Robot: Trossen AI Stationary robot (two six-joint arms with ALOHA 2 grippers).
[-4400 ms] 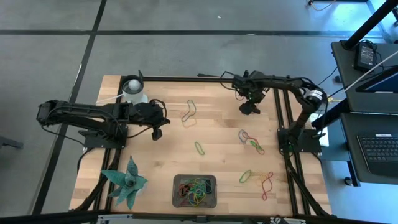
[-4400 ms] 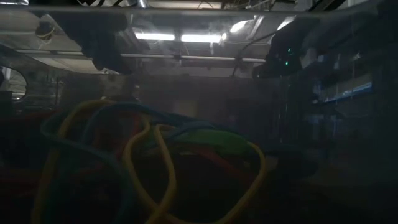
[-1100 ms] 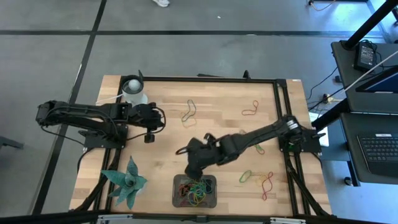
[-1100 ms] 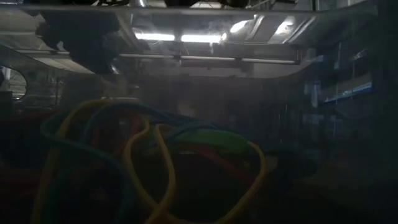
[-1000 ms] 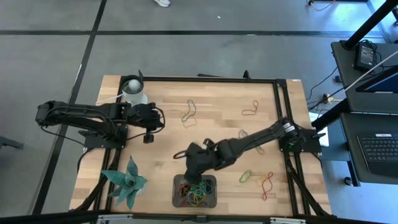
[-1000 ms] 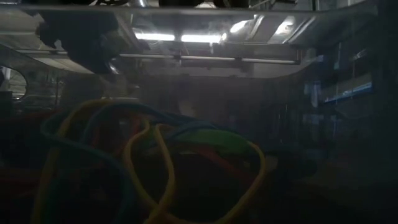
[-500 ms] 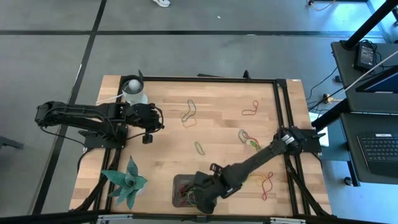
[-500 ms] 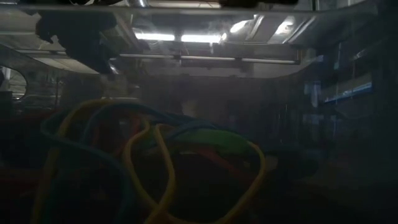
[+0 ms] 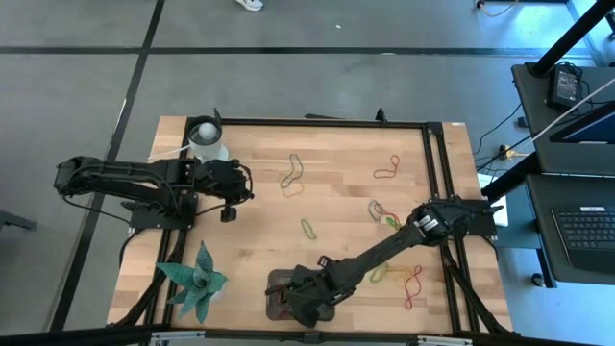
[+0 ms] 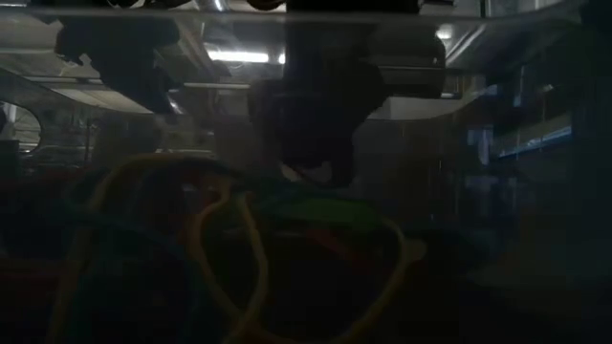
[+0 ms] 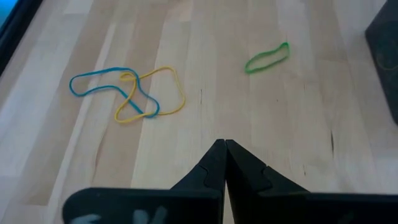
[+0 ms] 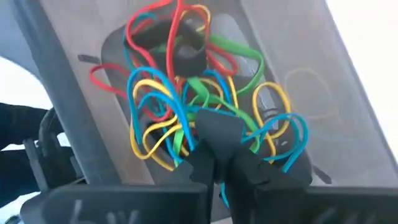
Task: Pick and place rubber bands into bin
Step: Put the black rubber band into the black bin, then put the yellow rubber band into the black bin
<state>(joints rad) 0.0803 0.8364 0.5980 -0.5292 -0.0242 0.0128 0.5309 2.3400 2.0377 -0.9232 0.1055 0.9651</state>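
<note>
With the right gripper (image 12: 214, 163) low over the bin (image 12: 81, 130), directly above its pile of rubber bands (image 12: 186, 106), open fully, then lift straight up; cannot tell its grip. Left gripper (image 11: 224, 163) clenched, empty, above the desk (image 11: 298, 124)

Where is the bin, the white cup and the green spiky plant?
bin (image 9: 273, 284): high view, its left rim.
white cup (image 9: 204, 136): high view, its round top.
green spiky plant (image 9: 197, 282): high view, middle of its leaves.
</note>
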